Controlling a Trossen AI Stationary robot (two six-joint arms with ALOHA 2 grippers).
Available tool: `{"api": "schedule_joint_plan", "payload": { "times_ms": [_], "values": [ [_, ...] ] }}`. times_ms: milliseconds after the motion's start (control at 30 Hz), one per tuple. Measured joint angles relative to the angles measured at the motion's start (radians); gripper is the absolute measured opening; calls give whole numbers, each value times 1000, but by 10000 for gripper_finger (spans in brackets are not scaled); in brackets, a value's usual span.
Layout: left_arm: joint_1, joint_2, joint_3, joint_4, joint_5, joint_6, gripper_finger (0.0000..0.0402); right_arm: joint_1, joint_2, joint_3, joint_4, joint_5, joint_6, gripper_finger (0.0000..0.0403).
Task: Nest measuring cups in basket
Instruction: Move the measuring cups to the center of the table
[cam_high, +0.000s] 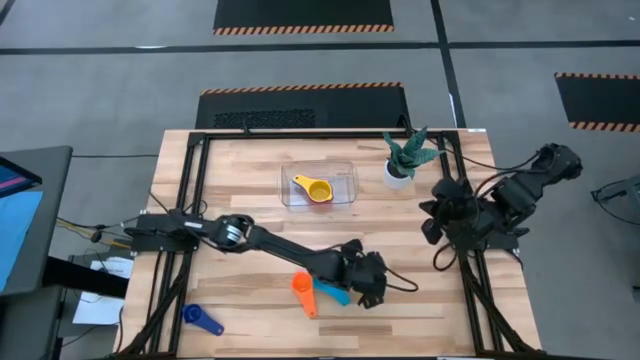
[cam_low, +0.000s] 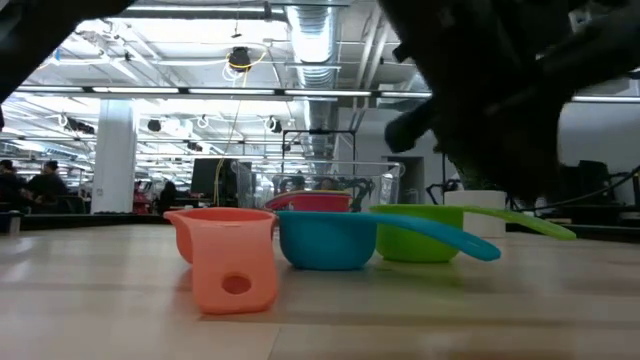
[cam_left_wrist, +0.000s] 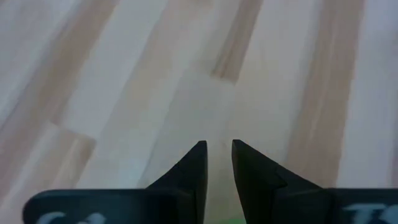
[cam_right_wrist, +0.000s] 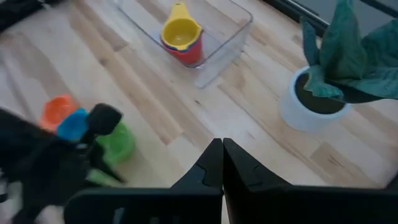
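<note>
Overhead: green cup (cam_right_wrist: 118, 142) hidden under left claw (cam_high: 368, 290) | low view shows it

Left claw (cam_high: 369, 283) low over mid-table, fingers nearly together; right claw (cam_right_wrist: 222, 163) pinched closed at table's right edge.

Six measuring cups are visible: yellow (cam_high: 316, 189), red (cam_right_wrist: 188, 51), orange (cam_high: 303, 291), teal (cam_high: 331, 292), green (cam_right_wrist: 116, 143) and blue (cam_high: 203, 319). One clear basket (cam_high: 343, 172). One potted plant (cam_high: 405, 157). Two robot arms.
</note>
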Motion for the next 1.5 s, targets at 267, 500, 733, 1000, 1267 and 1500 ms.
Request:
{"api": "schedule_joint_plan", "payload": {
  "times_ms": [267, 500, 733, 1000, 1267, 1500],
  "values": [
    [-70, 13, 31, -212, 38, -38, 61, 58, 21, 0, 84, 0, 20, 12],
    [-161, 9, 71, -387, 110, -86, 61, 80, 72, 0, 172, 1, 20, 16],
    [-234, 9, 70, -570, 61, -155, 61, 98, 141, 0, 252, 1, 20, 12],
    [-278, 6, 70, -764, 53, -234, 61, 132, 200, 0, 339, 0, 23, 16],
    [-309, -56, 69, -806, 30, -326, 61, 159, 220, 0, 338, 3, 47, 14],
    [-297, -64, 70, -519, 37, -200, 38, 159, 225, 0, 337, 6, 73, 16]
  ]
}}
